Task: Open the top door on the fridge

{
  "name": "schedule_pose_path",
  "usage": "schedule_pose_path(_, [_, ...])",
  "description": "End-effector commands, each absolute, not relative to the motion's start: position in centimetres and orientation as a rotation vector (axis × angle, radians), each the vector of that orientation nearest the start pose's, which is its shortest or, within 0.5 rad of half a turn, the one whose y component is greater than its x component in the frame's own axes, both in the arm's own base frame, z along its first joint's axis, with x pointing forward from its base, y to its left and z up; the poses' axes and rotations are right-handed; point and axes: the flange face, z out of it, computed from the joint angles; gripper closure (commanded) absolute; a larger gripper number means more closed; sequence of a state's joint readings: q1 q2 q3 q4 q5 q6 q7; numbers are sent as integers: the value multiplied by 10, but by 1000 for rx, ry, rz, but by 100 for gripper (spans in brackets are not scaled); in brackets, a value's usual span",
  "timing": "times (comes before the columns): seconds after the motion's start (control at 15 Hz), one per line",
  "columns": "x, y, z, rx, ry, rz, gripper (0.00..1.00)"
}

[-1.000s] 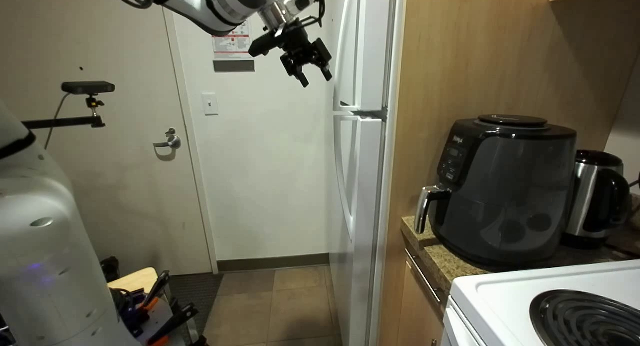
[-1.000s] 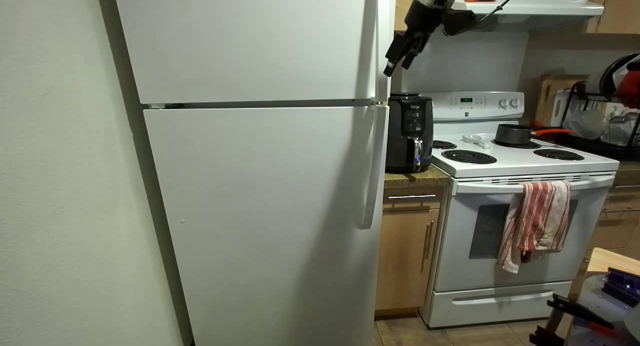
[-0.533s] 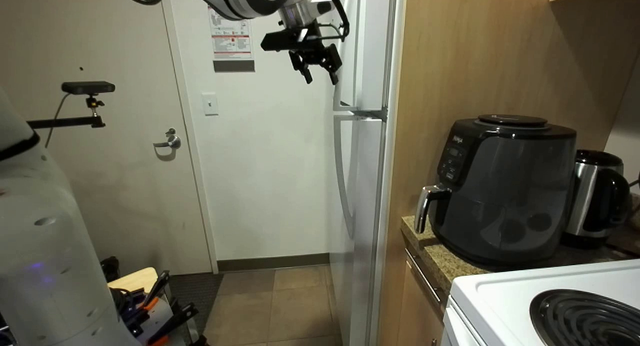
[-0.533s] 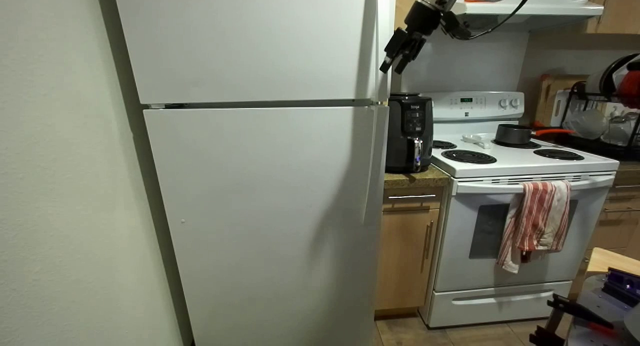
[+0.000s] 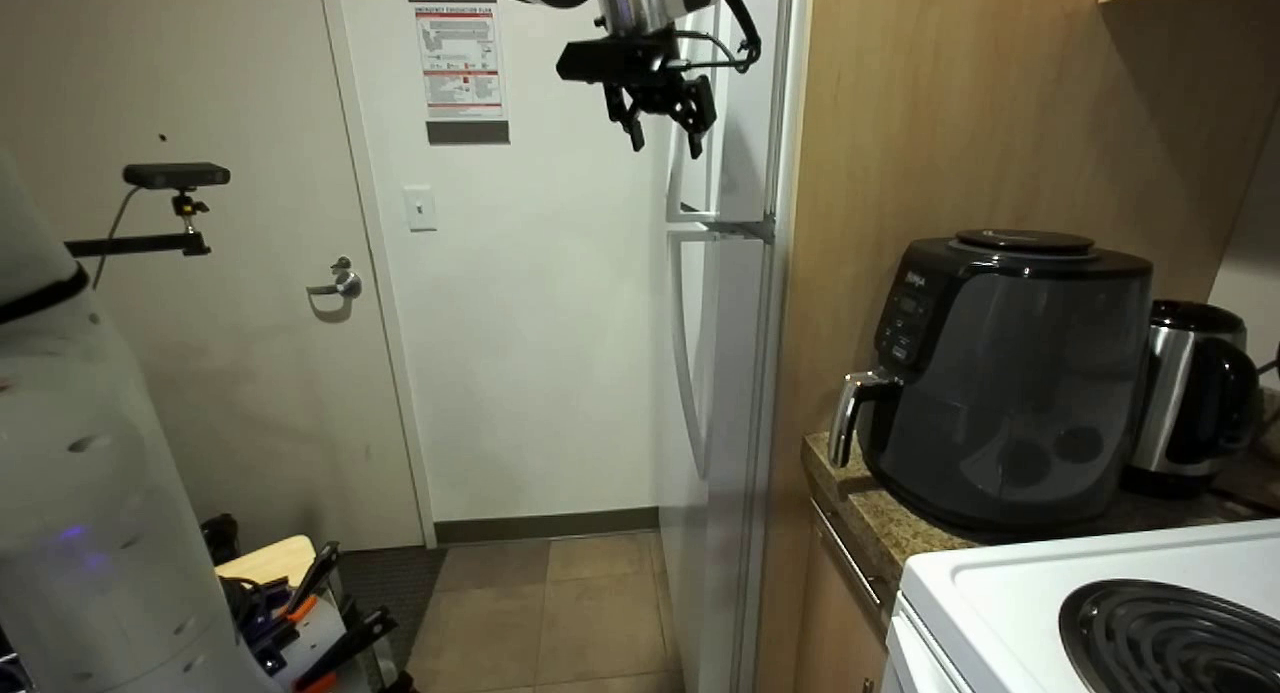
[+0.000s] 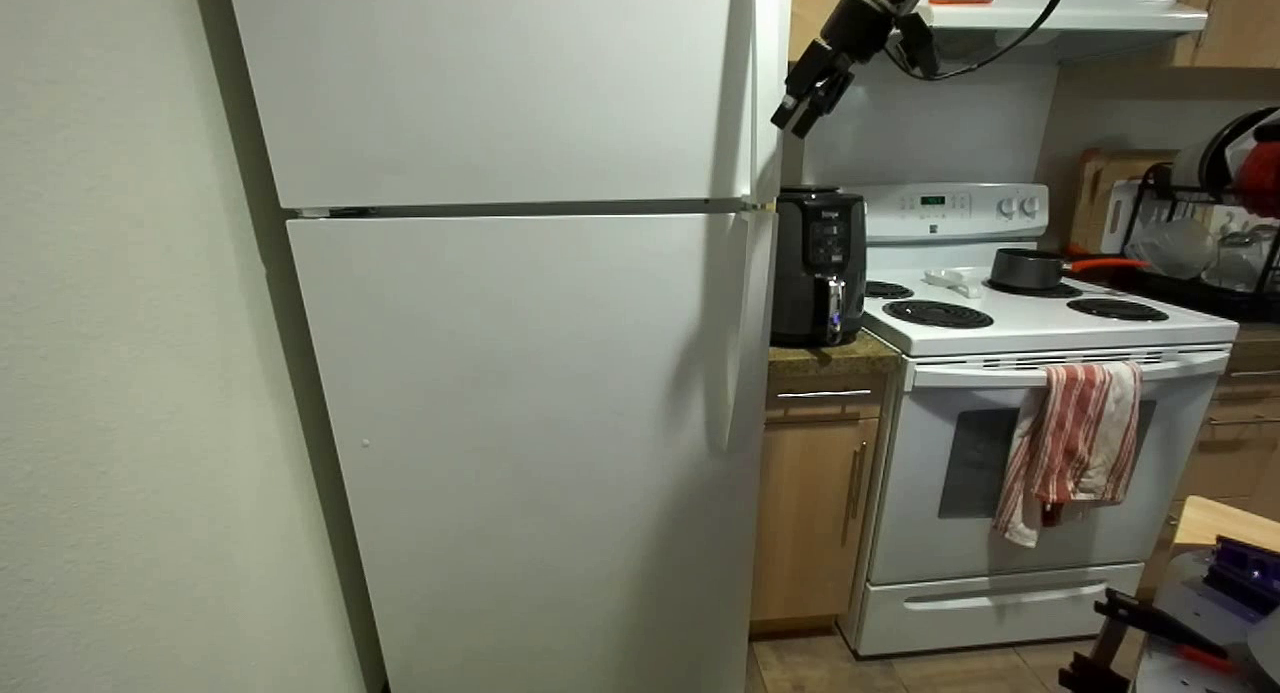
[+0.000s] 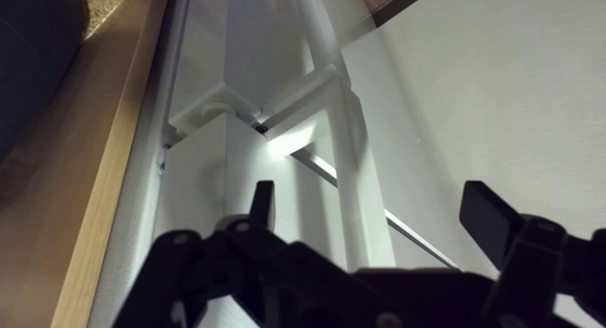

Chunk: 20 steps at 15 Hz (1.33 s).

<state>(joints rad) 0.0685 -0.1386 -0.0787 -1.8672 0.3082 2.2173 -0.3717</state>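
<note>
The arm (image 5: 100, 493) was whitish, with oval dimples (image 5: 90, 442) and a black band (image 5: 45, 297), the wrist (image 5: 637, 11) silver, the cable (image 5: 742, 15) black, the gripper (image 5: 667, 149) black with blocky fingers (image 7: 487, 221) and round pins (image 7: 181, 239).

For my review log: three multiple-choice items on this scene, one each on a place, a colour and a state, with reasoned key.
1. Where is the air fryer?
A) Between fridge and stove
B) On the stove
C) On the fridge

2. What colour are the stripes on the towel?
A) Blue
B) Green
C) Red

3. How does the top door stand?
A) Wide open
B) Shut
C) Half open

1 A: an exterior view shows it on the counter, fridge at one side, stove at the other.
2 C: red stripes show on pale fabric.
3 B: in the wrist view its front lines up with that of the lower door.
</note>
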Motion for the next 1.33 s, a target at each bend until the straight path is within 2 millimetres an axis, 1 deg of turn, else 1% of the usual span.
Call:
schedule_pose_path(0.0, [567,-3,632,-2719,-430,-774,0])
schedule_pose_path(0.13, [567,4,638,-2670,-472,-801,0])
schedule_pose_path(0.27, [566,15,646,-2639,-531,-835,0])
schedule_pose_path(0.47, [566,30,660,-2632,-638,-885,0])
schedule_pose_path(0.87, [567,24,672,-2636,-786,-954,0])
schedule_pose_path(1.27, [574,18,665,-2667,-742,-928,0])
